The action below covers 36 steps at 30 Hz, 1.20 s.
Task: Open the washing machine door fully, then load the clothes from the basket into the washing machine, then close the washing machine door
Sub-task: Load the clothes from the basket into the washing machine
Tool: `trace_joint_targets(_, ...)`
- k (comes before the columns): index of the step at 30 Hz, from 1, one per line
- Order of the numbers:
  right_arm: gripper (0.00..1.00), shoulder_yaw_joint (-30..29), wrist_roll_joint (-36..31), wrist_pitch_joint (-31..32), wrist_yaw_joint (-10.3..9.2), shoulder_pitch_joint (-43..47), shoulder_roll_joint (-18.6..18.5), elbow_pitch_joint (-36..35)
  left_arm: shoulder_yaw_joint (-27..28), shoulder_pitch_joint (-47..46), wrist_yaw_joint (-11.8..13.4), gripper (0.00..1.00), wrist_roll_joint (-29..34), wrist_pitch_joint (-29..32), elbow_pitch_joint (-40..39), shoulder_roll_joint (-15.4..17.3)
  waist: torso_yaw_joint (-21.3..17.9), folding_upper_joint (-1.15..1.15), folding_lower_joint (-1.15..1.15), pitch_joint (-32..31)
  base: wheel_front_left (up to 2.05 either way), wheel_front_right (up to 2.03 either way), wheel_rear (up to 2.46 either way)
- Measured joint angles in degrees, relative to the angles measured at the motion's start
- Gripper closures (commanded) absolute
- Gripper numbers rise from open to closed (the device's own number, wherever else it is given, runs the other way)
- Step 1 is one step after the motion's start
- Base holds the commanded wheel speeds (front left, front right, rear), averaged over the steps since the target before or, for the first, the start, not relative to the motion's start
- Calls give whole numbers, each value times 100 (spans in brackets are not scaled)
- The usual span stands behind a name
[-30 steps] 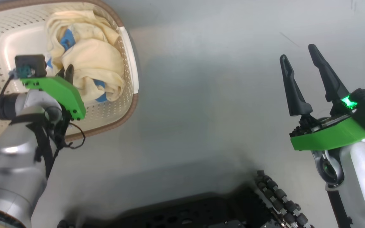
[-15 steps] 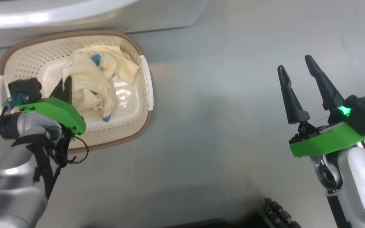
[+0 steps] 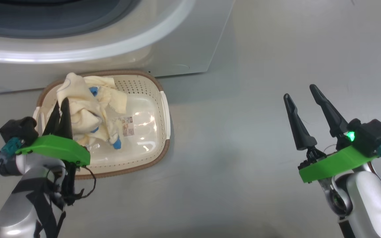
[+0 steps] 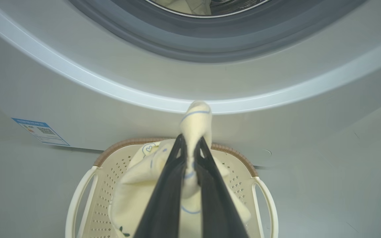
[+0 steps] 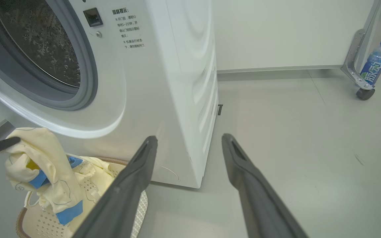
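We're mid-load: w/ the washing machine (image 3: 111,43) mouth gaping at far left, we're holding the clothes (image 3: 84,109) clenched in our left pincer (image 3: 61,104), just above the basket (image 3: 164,109), right pincer (image 3: 299,92) idling released & empty, so drum drop + closing up are remaining.

Soft cloth clothes (image 3: 81,112), perforated plastic basket (image 3: 150,86)

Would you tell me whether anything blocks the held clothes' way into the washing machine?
Nothing visible does: the left gripper holds the clothes over the basket, below the open mouth of the washing machine.
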Motion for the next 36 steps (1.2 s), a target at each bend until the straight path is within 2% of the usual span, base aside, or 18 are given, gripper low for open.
trace_joint_targets(10,0,35,1,0,0,302,-2,101,679,871,178,100,713,-1,-1279,-40,42,0,0,-683,0,0,0)
trace_joint_targets(22,0,55,-9,0,0,681,1,114,1074,1845,474,100,1360,-18,-2446,-36,70,0,0,-1508,0,0,0)
trace_joint_targets(36,0,49,-68,0,0,1085,5,83,1326,2907,735,100,1610,-18,-3110,14,91,0,0,-2153,0,0,0)
